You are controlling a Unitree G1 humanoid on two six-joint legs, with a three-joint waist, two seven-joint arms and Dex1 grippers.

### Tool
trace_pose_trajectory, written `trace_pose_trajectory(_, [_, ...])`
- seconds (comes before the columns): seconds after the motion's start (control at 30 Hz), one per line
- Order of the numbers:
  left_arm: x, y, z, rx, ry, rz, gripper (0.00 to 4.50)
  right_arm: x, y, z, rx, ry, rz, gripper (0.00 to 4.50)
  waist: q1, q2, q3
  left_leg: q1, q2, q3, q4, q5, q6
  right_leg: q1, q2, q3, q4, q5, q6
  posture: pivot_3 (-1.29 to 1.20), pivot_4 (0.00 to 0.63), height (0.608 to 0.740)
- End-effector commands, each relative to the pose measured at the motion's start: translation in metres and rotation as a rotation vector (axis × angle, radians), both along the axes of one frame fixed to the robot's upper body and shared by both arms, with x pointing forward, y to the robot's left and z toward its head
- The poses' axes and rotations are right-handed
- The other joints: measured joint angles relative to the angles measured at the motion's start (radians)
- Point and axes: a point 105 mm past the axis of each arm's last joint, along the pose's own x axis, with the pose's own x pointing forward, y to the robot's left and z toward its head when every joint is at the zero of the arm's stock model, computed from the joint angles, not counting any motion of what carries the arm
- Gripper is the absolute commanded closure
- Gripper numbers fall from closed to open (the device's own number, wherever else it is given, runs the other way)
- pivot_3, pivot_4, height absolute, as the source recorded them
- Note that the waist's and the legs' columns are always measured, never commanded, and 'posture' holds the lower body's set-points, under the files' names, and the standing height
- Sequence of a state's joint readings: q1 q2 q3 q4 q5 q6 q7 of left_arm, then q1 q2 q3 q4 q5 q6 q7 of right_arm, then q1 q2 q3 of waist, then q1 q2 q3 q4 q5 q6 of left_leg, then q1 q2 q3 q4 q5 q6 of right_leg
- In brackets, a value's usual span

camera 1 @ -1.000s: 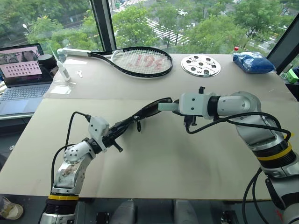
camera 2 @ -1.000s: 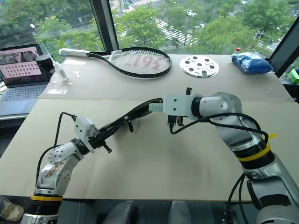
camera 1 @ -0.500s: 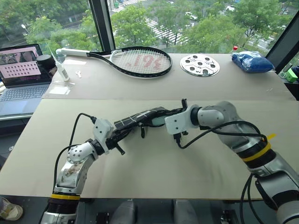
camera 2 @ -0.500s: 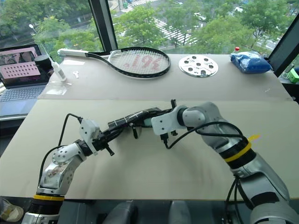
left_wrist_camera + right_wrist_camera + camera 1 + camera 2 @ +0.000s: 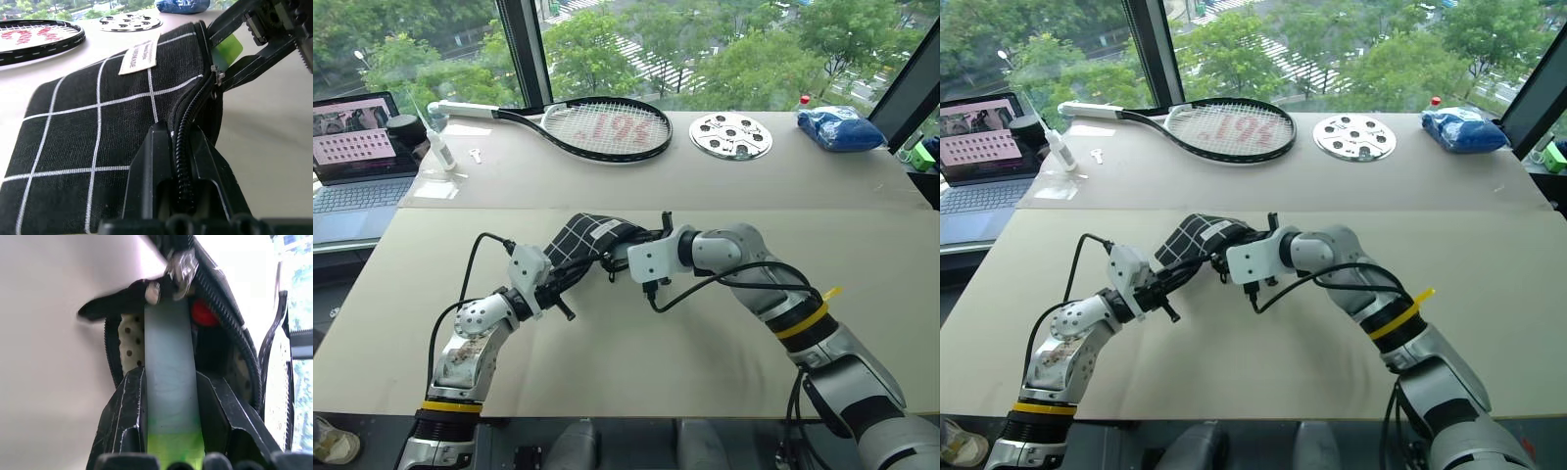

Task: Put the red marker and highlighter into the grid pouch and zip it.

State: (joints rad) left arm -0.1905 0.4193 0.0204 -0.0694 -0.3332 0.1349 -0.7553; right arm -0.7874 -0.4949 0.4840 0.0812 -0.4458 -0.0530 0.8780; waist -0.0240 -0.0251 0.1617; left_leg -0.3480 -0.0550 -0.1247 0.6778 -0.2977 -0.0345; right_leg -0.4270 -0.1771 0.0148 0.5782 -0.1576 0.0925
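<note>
A: Where is the grid pouch [image 5: 590,238]?
B: Mid-bench [image 5: 705,362], lifted off the surface. The left tool [image 5: 178,161] is clamped on its zipper edge from 8 o'clock.
A: And the highlighter [image 5: 168,377]?
B: The right tool [image 5: 168,396] is closed on its bright green end. The pale end pokes into the pouch's open mouth from 3 o'clock.
A: The red marker [image 5: 204,313]?
B: Its red end shows inside the pouch, just beside the highlighter.
A: Anything behind?
B: A tennis racket [image 5: 597,127] at 12 o'clock.
</note>
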Motion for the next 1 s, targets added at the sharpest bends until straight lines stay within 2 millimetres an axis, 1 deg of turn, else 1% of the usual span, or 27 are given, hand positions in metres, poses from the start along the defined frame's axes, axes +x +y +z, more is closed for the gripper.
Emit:
trace_pose_trajectory(0.03, [0.000, -0.004, 0.012, -0.002, -0.054, -0.018, 4.50, -0.001, 0.010, 0.022, 0.011, -0.119, 0.066, 3.46, -0.001, 0.000, 0.000, 0.000, 0.000, 0.000, 0.000, 0.000, 0.001, 0.000, 0.000, 0.000, 0.000, 0.000, 0.000, 0.00, 0.150, 0.740])
trace_pose_trajectory(0.1, [0.001, -0.005, 0.013, -0.002, -0.058, -0.018, 4.50, -0.005, 0.016, 0.016, 0.003, -0.113, 0.101, 3.46, -0.001, 0.000, 0.000, 0.000, 0.000, 0.000, 0.000, 0.000, 0.001, 0.000, 0.000, 0.000, 0.000, 0.000, 0.000, 0.00, 0.150, 0.740])
trace_pose_trajectory(0.17, [0.001, -0.005, 0.014, -0.002, -0.062, -0.018, 4.50, -0.005, 0.012, 0.014, 0.019, -0.076, 0.082, 3.46, -0.003, 0.000, 0.000, 0.000, 0.000, 0.000, 0.000, 0.000, 0.000, 0.000, 0.000, 0.000, 0.000, 0.000, 0.000, 0.00, 0.150, 0.740])
trace_pose_trajectory(0.23, [0.001, -0.004, 0.015, -0.002, -0.063, -0.016, 4.50, 0.006, 0.000, 0.020, 0.029, -0.074, 0.013, 3.46, -0.005, 0.000, 0.000, 0.000, 0.000, 0.000, 0.000, 0.001, -0.001, 0.000, 0.000, 0.000, 0.000, 0.000, 0.000, 0.00, 0.150, 0.740])
trace_pose_trajectory(0.3, [0.001, -0.002, 0.015, 0.001, -0.063, -0.012, 4.50, 0.026, -0.027, 0.029, 0.075, -0.039, -0.140, 3.46, -0.007, 0.000, 0.000, 0.000, 0.000, 0.000, 0.000, 0.001, -0.001, 0.000, 0.000, 0.000, 0.000, 0.000, 0.000, 0.00, 0.150, 0.740])
trace_pose_trajectory(0.33, [0.001, -0.001, 0.015, 0.002, -0.062, -0.011, 4.50, 0.032, -0.036, 0.032, 0.100, -0.021, -0.194, 3.46, -0.007, 0.000, 0.000, 0.000, 0.000, 0.000, 0.000, 0.000, -0.001, 0.000, 0.000, 0.000, 0.000, 0.000, 0.000, 0.00, 0.150, 0.740])
trace_pose_trajectory(0.5, [0.002, -0.003, 0.016, 0.001, -0.066, -0.010, 4.50, 0.042, -0.059, 0.047, 0.218, 0.076, -0.345, 3.46, -0.006, 0.001, 0.000, -0.001, 0.000, 0.000, 0.000, -0.001, 0.001, 0.000, 0.000, 0.000, 0.000, 0.000, 0.000, 0.00, 0.150, 0.740])
trace_pose_trajectory(0.57, [0.002, -0.002, 0.016, -0.002, -0.065, -0.009, 4.50, 0.037, -0.058, 0.050, 0.266, 0.127, -0.351, 3.46, -0.011, 0.001, 0.000, -0.001, 0.000, 0.000, -0.001, -0.001, 0.001, -0.001, 0.000, 0.000, 0.000, 0.000, 0.000, 0.00, 0.150, 0.740])
trace_pose_trajectory(0.63, [0.001, -0.002, 0.015, -0.002, -0.061, -0.010, 4.50, 0.026, -0.049, 0.049, 0.282, 0.170, -0.313, 3.46, -0.017, 0.001, 0.001, -0.001, 0.000, 0.000, -0.001, -0.001, 0.001, -0.001, 0.000, 0.000, 0.000, 0.000, 0.000, 0.00, 0.150, 0.740])
trace_pose_trajectory(0.7, [0.001, -0.004, 0.014, 0.000, -0.058, -0.017, 4.50, 0.011, -0.032, 0.041, 0.267, 0.188, -0.240, 3.46, -0.019, 0.001, 0.001, -0.001, 0.000, 0.000, -0.001, -0.001, 0.001, -0.001, 0.000, 0.000, 0.000, 0.000, 0.000, 0.00, 0.150, 0.740])
trace_pose_trajectory(0.73, [0.001, -0.005, 0.013, 0.000, -0.058, -0.018, 4.50, 0.007, -0.027, 0.039, 0.263, 0.190, -0.218, 3.46, -0.019, 0.001, 0.001, -0.001, 0.000, 0.000, -0.001, -0.001, 0.001, -0.001, 0.000, 0.000, 0.000, 0.000, 0.000, 0.00, 0.150, 0.740])
trace_pose_trajectory(0.8, [0.003, -0.005, 0.015, -0.007, -0.061, -0.017, 4.50, 0.003, -0.018, 0.036, 0.222, 0.129, -0.173, 3.46, -0.020, 0.001, 0.001, -0.001, 0.000, 0.000, -0.001, -0.001, 0.002, -0.001, 0.000, 0.000, 0.000, 0.000, 0.000, 0.00, 0.150, 0.740])
trace_pose_trajectory(0.87, [0.003, -0.006, 0.015, -0.009, -0.062, -0.017, 4.50, 0.002, -0.014, 0.033, 0.169, 0.065, -0.138, 3.46, -0.019, 0.001, 0.001, -0.001, 0.000, 0.000, 0.000, -0.001, 0.002, -0.001, 0.000, 0.000, 0.000, 0.000, 0.000, 0.00, 0.150, 0.740])
trace_pose_trajectory(1.0, [0.003, -0.008, 0.014, -0.015, -0.061, -0.022, 4.50, 0.004, -0.012, 0.025, 0.062, -0.041, -0.090, 3.46, -0.014, 0.001, 0.001, -0.001, 0.000, 0.000, 0.000, -0.001, 0.002, -0.001, 0.000, 0.000, 0.000, 0.000, 0.000, 0.00, 0.150, 0.740])
